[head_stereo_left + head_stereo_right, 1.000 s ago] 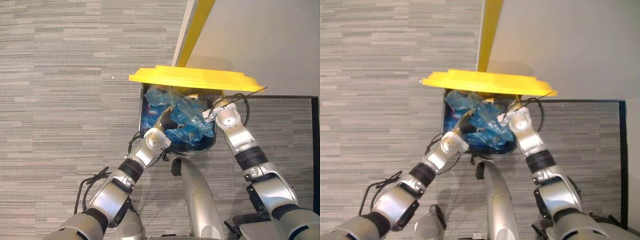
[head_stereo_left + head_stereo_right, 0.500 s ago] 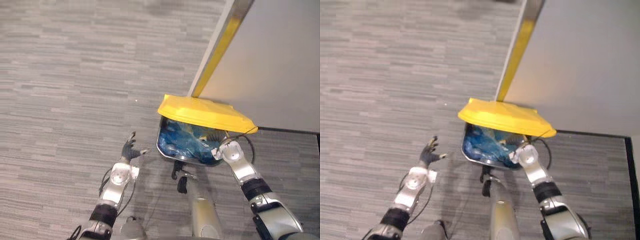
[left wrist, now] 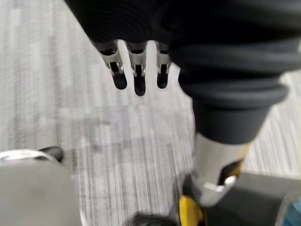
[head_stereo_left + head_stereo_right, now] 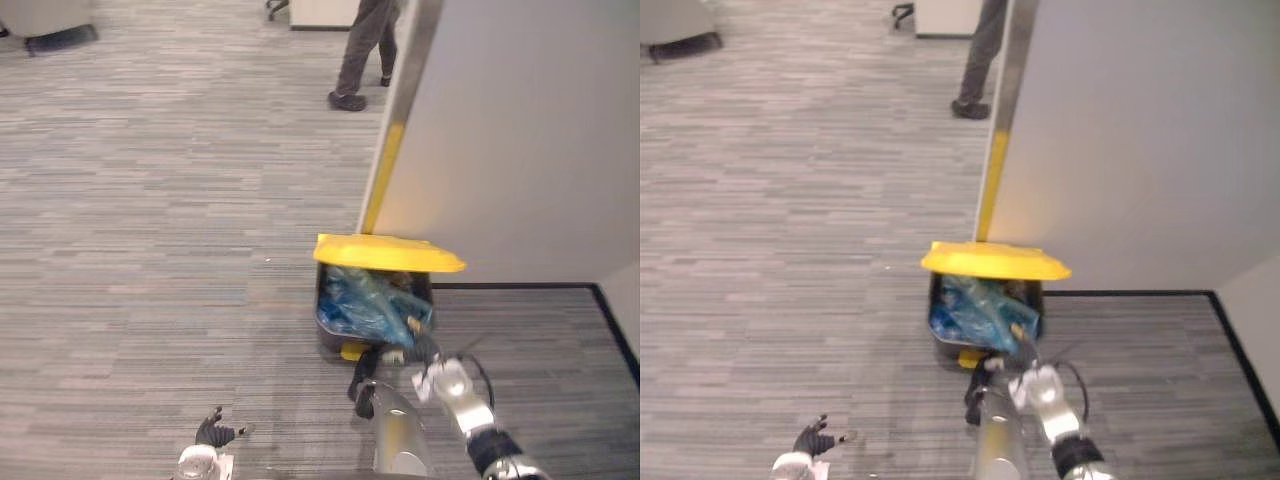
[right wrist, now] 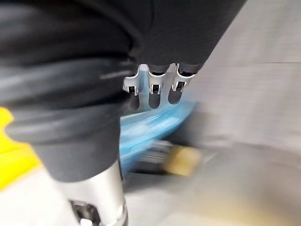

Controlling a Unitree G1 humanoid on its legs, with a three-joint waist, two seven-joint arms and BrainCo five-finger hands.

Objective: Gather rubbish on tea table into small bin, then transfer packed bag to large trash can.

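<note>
Now: left hand [image 4: 212, 432] near left over carpet [image 4: 150, 250], fingers spread, empty. Right hand [image 4: 425, 352] at near right rim of large trash can [image 4: 332, 345], fingers straight, gripping nothing. Blue packed bag [image 4: 362, 300] sits inside can, under raised yellow lid [image 4: 388, 252]. Judgement: transfer looks done; remaining, likely only clearing right hand, dropping lid. Person's legs [image 4: 358, 60] far off.

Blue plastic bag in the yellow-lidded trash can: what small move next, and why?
Probably draw the right hand clear of the grey trash can with the yellow lid: the blue plastic bag already lies inside, and the left hand hangs low, fingers open.
</note>
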